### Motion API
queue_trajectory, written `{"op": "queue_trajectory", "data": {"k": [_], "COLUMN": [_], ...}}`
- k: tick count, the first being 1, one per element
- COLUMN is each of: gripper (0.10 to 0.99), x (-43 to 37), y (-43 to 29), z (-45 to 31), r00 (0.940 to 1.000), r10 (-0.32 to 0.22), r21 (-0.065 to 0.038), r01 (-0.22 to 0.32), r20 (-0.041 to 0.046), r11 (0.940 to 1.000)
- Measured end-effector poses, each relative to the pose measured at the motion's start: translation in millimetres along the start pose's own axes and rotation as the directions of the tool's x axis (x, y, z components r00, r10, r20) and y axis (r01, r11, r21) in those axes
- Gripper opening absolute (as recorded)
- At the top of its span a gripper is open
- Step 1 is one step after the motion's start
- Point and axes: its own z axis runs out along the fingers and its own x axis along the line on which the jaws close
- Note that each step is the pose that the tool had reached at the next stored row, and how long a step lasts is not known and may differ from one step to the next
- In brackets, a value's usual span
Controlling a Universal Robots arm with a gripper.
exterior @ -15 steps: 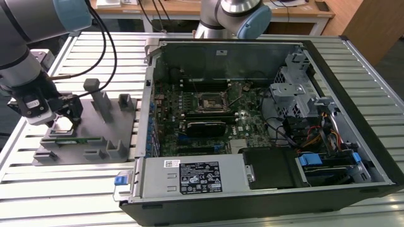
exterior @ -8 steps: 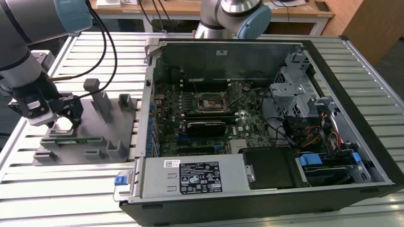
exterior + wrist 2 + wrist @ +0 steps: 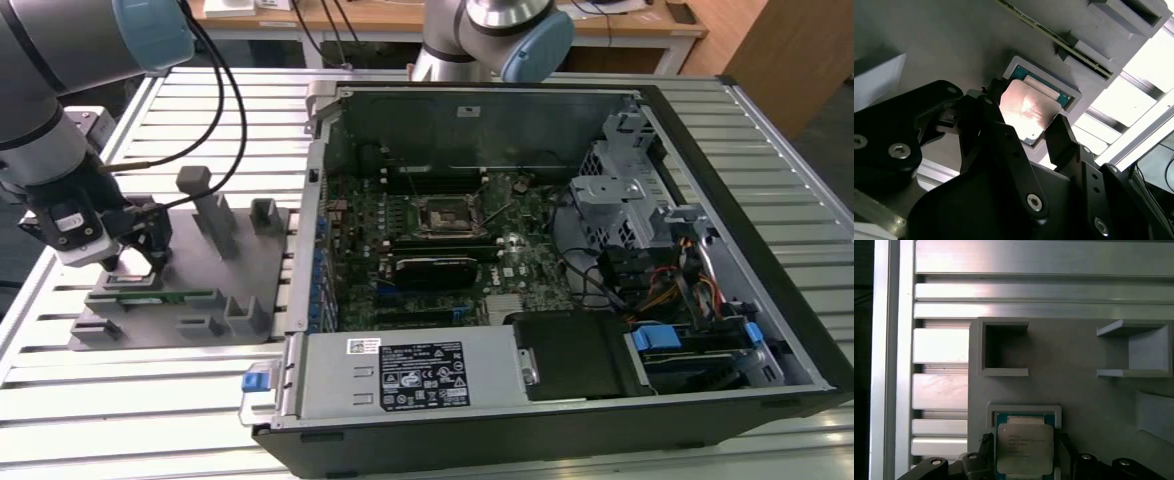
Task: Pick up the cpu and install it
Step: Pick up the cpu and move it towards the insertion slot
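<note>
While the arm leans in from the upper left of the exterior view, its hand sits low over the grey fixture plate at middle left. That plate lies on the slatted aluminium worktop.

The cpu is on that plate, silver top up, in a shallow pocket with a raised pale rim. A thin green edge shows along one side of the chip. In both wrist views the hand's black body is just beside the chip, very close to it.

Hand state: cannot tell. Neither wrist view makes clear whether it is clamped on the chip or merely close to it.

A green memory stick lies in the plate just beside the hand, at lower left of the exterior view.

The open computer case takes the centre and right of the exterior view, well apart from the cpu. Its black socket frame sits on the motherboard near mid-frame.

A second arm stands at top centre, behind the case.
</note>
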Motion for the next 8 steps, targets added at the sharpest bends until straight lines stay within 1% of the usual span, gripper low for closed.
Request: {"op": "queue_trajectory", "data": {"k": [8], "gripper": [0.616], "x": [1.0], "y": [0.1], "z": [0.0], "r00": [1.0000], "r10": [0.001], "r21": [0.000], "r01": [-0.001], "r20": [0.0000], "r11": [1.0000]}}
